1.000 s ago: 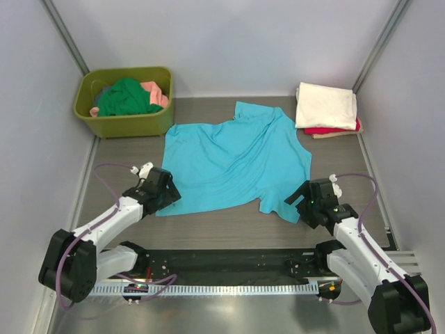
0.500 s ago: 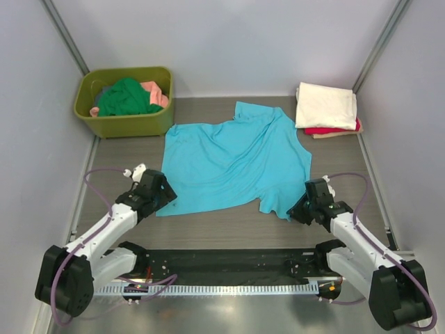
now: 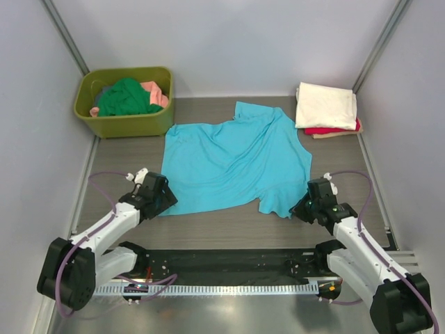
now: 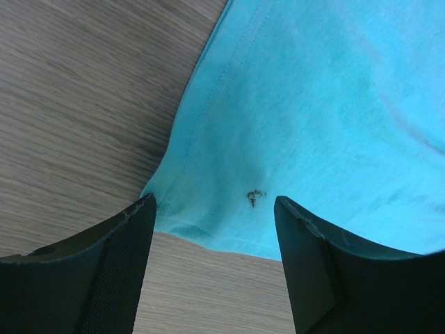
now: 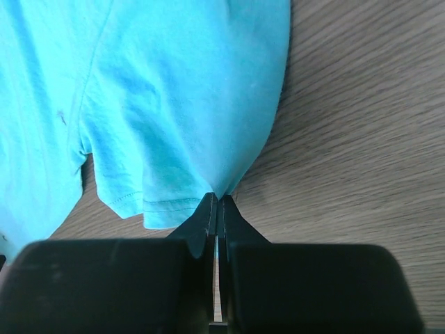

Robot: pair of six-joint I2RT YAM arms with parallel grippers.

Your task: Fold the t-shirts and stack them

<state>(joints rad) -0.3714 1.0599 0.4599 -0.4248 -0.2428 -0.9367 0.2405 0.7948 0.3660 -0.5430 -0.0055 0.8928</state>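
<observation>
A turquoise t-shirt lies spread and rumpled in the middle of the table. My right gripper is shut on its near right corner; in the right wrist view the fingertips pinch the turquoise cloth by the hem. My left gripper stands open at the shirt's near left corner, its fingers straddling the hem of the turquoise cloth, which bears a small dark mark. Folded cream and red t-shirts are stacked at the back right. Green and salmon t-shirts lie in the tub.
An olive-green plastic tub stands at the back left. Grey walls close in the table on three sides. A black rail and metal strip run along the near edge between the arm bases.
My right gripper moved in onto the shirt's near right corner and shut on it. The left gripper shifted slightly at the near left corner and stays open.
</observation>
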